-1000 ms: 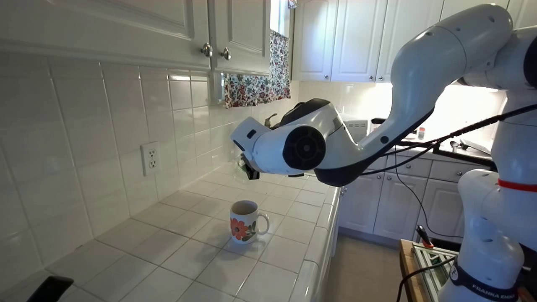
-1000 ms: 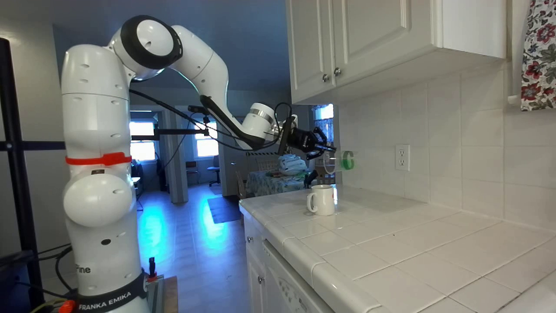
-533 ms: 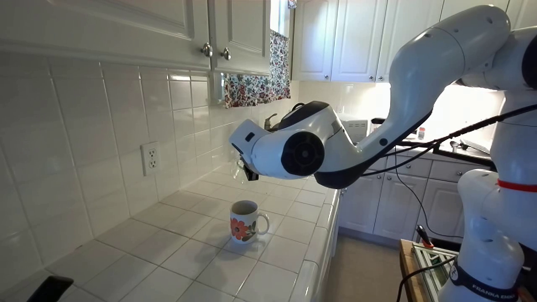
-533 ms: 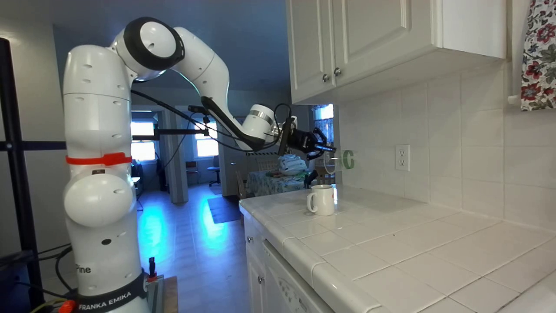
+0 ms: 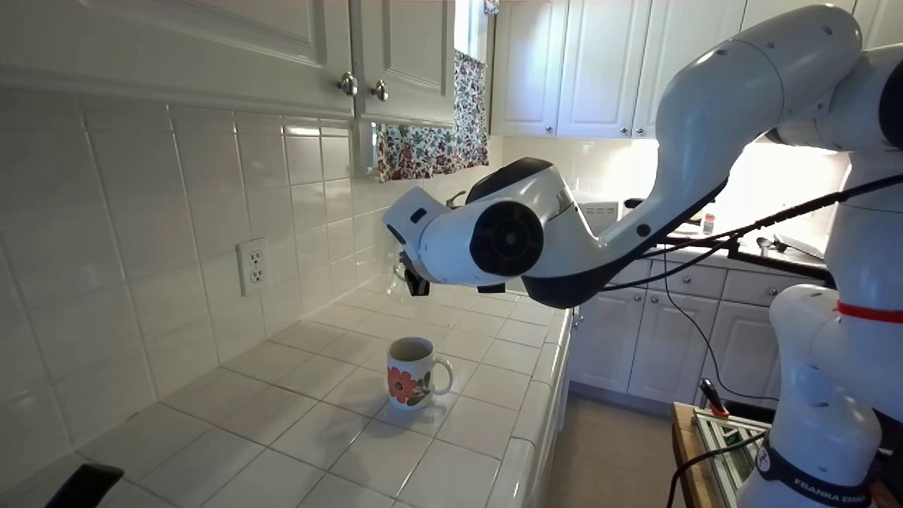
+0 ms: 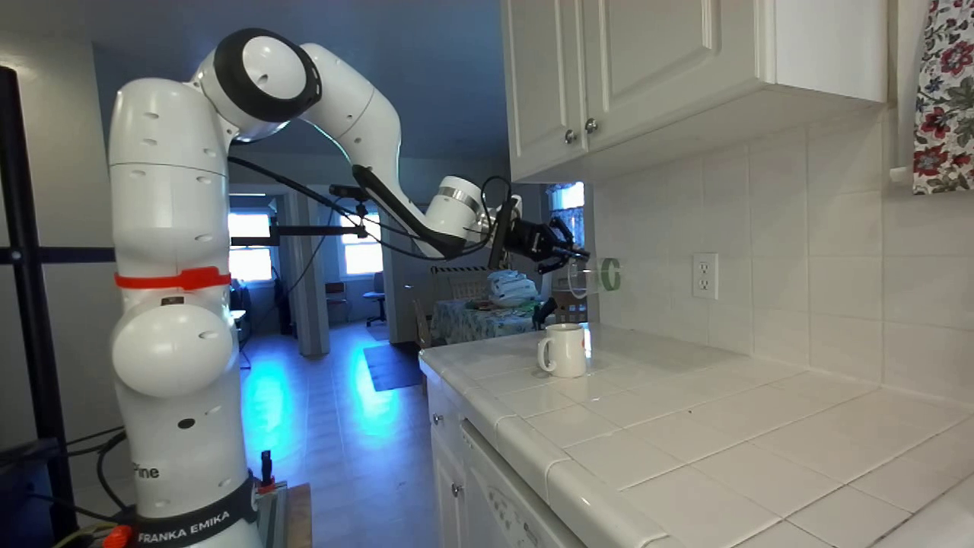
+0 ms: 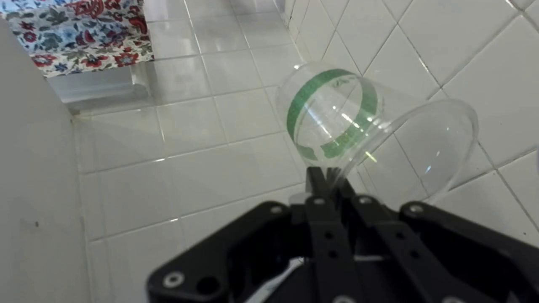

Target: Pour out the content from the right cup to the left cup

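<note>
One cup [image 7: 366,120], on its side above the level of the mug [image 5: 409,377], is pinched near its rim by the jaws of the gripper [image 7: 330,181]. Whether the mouth is directly over the mug cannot be told: centre it there before tipping down. Rotate slowly, clear of the mug; the thin-looking side may flex if squeezed harder.

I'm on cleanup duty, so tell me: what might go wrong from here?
Slip: the jaws pinch only one side of the clear green-banded cup, near its rim, so it may swivel or drop.
Spill: that cup is tipped sideways above the tiled counter; anything inside, which I cannot make out, could miss the flowered mug standing there.
</note>
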Available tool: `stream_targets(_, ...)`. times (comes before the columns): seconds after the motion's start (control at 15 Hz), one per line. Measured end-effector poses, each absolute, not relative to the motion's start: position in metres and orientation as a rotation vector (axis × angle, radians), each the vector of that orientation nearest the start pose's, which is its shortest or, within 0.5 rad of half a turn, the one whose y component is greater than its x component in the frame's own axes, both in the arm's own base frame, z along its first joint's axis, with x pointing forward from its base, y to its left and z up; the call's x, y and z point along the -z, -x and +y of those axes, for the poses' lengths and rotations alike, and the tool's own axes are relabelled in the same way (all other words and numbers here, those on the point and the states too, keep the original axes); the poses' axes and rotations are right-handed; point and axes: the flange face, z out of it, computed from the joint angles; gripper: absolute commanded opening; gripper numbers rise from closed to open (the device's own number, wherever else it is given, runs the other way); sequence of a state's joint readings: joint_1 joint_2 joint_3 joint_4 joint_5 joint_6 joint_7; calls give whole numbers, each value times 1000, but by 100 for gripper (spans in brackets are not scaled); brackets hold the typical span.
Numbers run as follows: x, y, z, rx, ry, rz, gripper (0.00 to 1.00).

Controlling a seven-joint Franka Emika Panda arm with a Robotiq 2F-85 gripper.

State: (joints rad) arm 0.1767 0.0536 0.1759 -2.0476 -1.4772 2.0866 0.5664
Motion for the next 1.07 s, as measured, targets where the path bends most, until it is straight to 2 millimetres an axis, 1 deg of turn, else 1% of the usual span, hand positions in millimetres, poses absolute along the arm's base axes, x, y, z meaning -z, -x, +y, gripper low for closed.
stream_targets(0.27,-485,-558,143,-720,-2002,514,2)
stream_targets(0.4,-501,-555,132,-764,-2062,454,2)
stream_targets(0.6,-520,-548,112,-801,-2120,353,2)
stream_targets(0.8,-528,-541,91,-822,-2196,265,2)
stream_targets(1.0,-525,-530,69,-840,-2275,198,2)
stream_targets(1.07,-522,-526,63,-848,-2305,182,6)
